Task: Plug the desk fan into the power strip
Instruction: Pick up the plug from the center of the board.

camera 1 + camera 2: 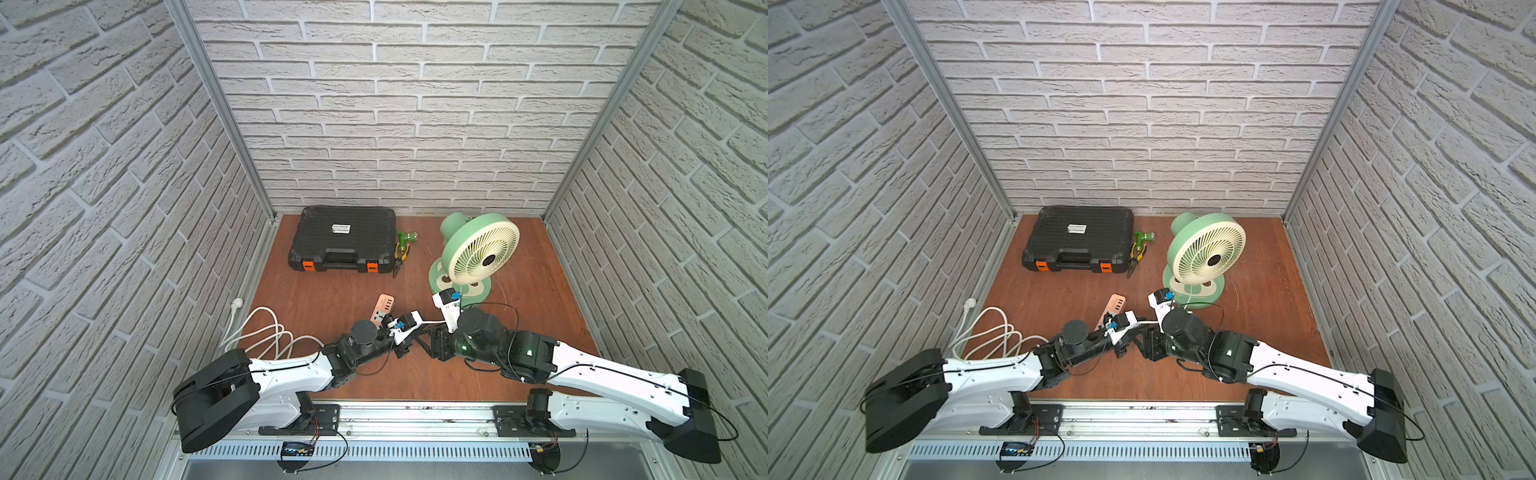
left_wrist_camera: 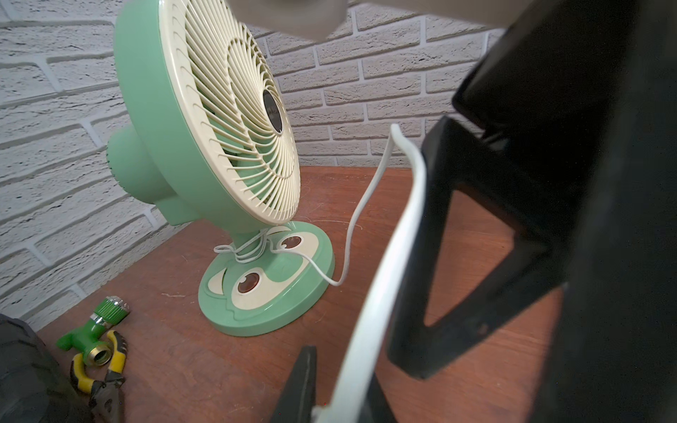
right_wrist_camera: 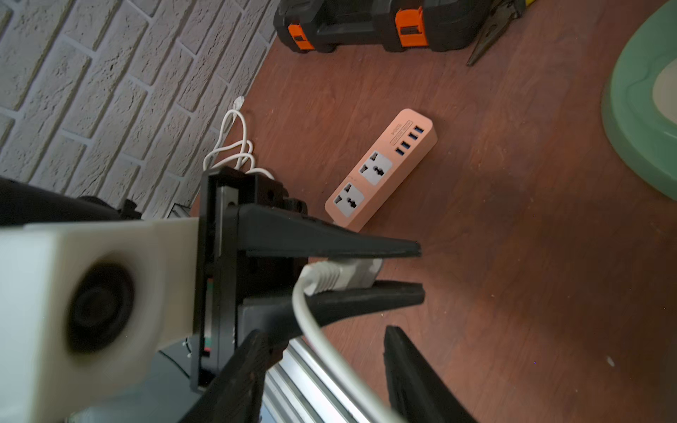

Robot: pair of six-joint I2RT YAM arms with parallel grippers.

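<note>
- Right wrist view: my left gripper was clamped on the plug, pinched between both fingers.
- My right gripper stood open and gripped nothing; the cord ran from the plug down between its fingers.
- The strip lay flat on the table just beyond the plug, both sockets empty.
- In both top views the fan stood upright at the back right, well apart from the strip, with its cord trailing from the base toward my grippers.
</note>
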